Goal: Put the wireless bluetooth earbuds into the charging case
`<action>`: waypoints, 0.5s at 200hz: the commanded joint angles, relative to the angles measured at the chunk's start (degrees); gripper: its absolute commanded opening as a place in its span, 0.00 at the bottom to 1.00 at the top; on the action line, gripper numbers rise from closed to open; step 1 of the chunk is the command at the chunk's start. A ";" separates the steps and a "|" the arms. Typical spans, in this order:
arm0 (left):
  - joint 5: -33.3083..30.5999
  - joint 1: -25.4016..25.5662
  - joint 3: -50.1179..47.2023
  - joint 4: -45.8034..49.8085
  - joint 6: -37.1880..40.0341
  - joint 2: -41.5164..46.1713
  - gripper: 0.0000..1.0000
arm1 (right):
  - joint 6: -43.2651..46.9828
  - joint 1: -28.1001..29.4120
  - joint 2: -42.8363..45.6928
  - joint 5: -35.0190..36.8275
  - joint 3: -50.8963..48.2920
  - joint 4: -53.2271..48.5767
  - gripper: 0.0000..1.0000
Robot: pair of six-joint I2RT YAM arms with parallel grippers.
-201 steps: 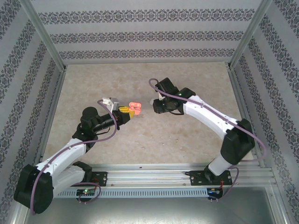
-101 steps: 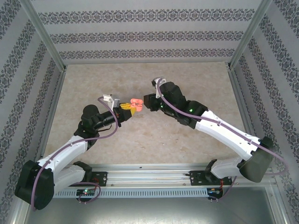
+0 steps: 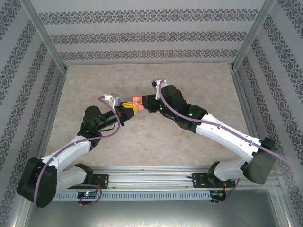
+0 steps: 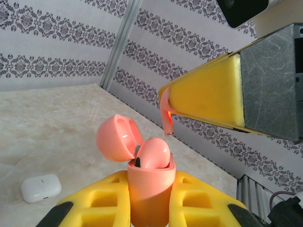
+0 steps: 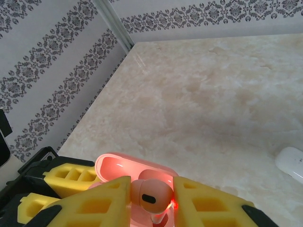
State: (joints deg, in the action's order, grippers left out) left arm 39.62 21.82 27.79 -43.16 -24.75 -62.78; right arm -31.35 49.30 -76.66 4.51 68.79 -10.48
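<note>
My left gripper (image 3: 127,109) is shut on the coral-orange charging case (image 4: 149,189), held upright between its yellow fingers (image 4: 94,201). The case's lid (image 4: 116,137) is flipped open, and one coral earbud (image 4: 156,153) sits in the case. My right gripper (image 3: 147,102) is shut on a second coral earbud (image 5: 149,194), pinched between its yellow pads (image 5: 102,203). That earbud's stem (image 4: 166,118) points down, just above and to the right of the open case. In the top view both grippers meet at the case (image 3: 136,100) above the table's middle.
A white closed case (image 4: 41,187) lies on the beige marble table (image 5: 213,94), also seen at the right edge of the right wrist view (image 5: 291,163). Patterned walls and metal frame posts (image 3: 45,40) enclose the table.
The right arm has swung left and risen, bringing its earbud up to the case. The left gripper has held the case nearly in place.
</note>
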 commanded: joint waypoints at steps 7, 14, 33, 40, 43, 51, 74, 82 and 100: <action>-0.33 1.10 1.65 -4.92 -1.35 0.19 0.00 | -0.33 0.72 -0.55 0.54 -0.69 1.42 0.26; -0.35 1.12 1.60 -4.99 -1.48 0.16 0.00 | -0.26 0.71 -0.67 0.56 -0.68 1.50 0.26; -0.33 1.12 1.51 -5.51 -1.85 0.16 0.00 | -0.16 0.71 -1.29 0.27 -0.29 1.52 0.26; -0.39 1.12 1.46 -5.59 -1.88 0.18 0.00 | -0.16 0.71 -1.42 0.27 -0.24 1.52 0.26; -0.38 1.12 1.46 -5.62 -2.00 0.19 0.00 | -0.24 0.71 -1.57 0.22 -0.31 1.52 0.26; -0.39 1.12 1.53 -5.57 -1.98 0.30 0.00 | -0.25 0.70 -1.73 0.08 -0.33 1.52 0.26; -0.51 1.12 1.48 -5.66 -2.05 0.40 0.00 | -0.24 0.71 -2.08 0.24 -0.78 1.52 0.26; -0.50 1.12 1.57 -5.80 -2.15 0.38 0.00 | -0.16 0.70 -2.17 0.24 -1.01 1.44 0.26; -0.51 1.12 1.70 -5.80 -2.14 0.36 0.00 | -0.15 0.71 -2.28 0.10 -1.27 1.39 0.26</action>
State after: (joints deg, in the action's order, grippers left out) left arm 39.11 22.15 27.79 -44.69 -26.02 -62.78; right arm -31.38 49.41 -78.35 4.49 68.51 -10.31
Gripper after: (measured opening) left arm 0.163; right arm 0.261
